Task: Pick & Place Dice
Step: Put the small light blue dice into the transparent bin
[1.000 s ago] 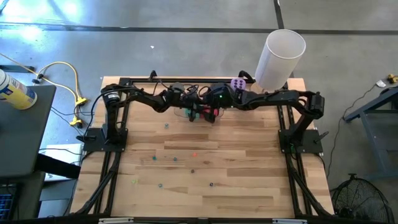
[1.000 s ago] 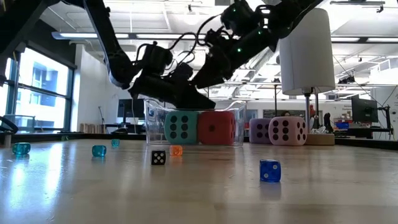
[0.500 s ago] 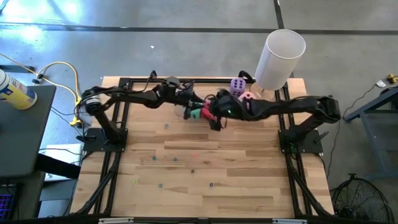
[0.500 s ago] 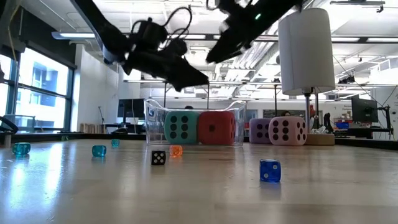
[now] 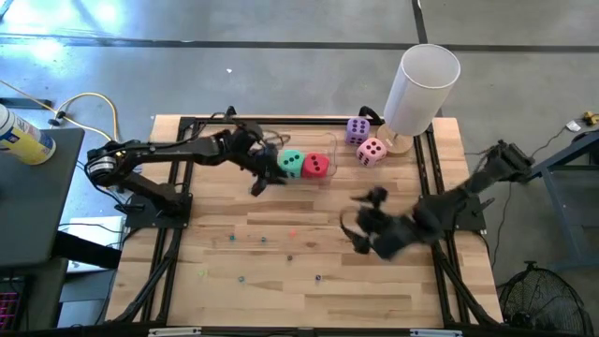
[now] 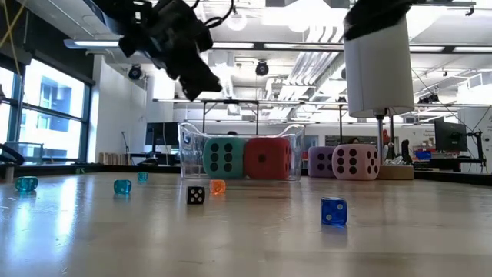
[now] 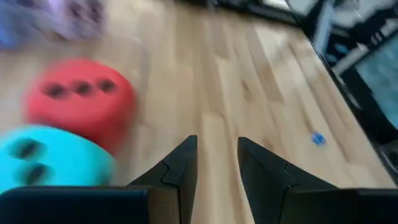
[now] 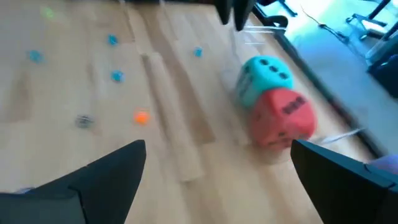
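Sitting side by side, the teal die (image 5: 292, 163) and red die (image 5: 316, 166) have the left end effector (image 5: 258, 183) hovering at their 8 o'clock, narrowly open and empty; the right end effector (image 5: 360, 234) gapes wide, empty.

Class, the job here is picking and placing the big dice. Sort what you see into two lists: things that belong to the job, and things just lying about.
Belongs to the job:
teal die
red die
purple die
pink die
clear bin around the teal and red ones

Just lying about:
white cylinder
small blue die
small black die
small orange die
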Controlling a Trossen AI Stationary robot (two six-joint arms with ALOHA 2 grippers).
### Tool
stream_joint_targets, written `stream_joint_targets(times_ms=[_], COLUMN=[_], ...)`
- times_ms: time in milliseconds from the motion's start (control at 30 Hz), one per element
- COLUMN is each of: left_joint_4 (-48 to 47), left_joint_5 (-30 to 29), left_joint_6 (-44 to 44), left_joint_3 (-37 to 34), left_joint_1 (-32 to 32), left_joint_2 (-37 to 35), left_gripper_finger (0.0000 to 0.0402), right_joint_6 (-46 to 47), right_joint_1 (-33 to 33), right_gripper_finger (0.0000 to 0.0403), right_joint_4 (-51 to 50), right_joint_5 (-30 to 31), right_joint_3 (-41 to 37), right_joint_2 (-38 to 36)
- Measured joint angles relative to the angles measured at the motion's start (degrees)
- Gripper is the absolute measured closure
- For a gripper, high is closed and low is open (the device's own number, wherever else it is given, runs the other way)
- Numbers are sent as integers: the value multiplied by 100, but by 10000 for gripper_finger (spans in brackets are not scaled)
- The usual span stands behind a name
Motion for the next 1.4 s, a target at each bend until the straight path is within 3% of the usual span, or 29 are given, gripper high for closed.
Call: stream_joint_targets(times_ms=[167,400,567,733,1100,1400], left_joint_4=[-954,-2036,-1959,-1858,-1536,-463], left_joint_5=[0,-183,-777,-1915,-3892,-4169], left_joint_6=[78,66,1,-246,-859,-1042], left_joint_3=[0,-2,-134,-292,-888,-1505], left_joint_1=[-637,-1905,-2861,-3554,-4154,-4152], left_joint_2=[-56,-80,-70,-68,-42,-2], left_gripper_finger=[292,292,292,292,292,292], right_joint_6=[1472,1609,1609,1531,474,359], right_joint_1=[1110,1785,1712,1539,1221,1078], right_gripper_finger=[11,11,10,10,11,11], right_joint_4=[720,2536,2905,3069,3824,3905], right_joint_5=[774,1229,1045,647,505,235], right_joint_3=[-752,-1570,-1600,-1600,-1600,-1600], right_joint_2=[170,874,1375,1587,1606,1606])
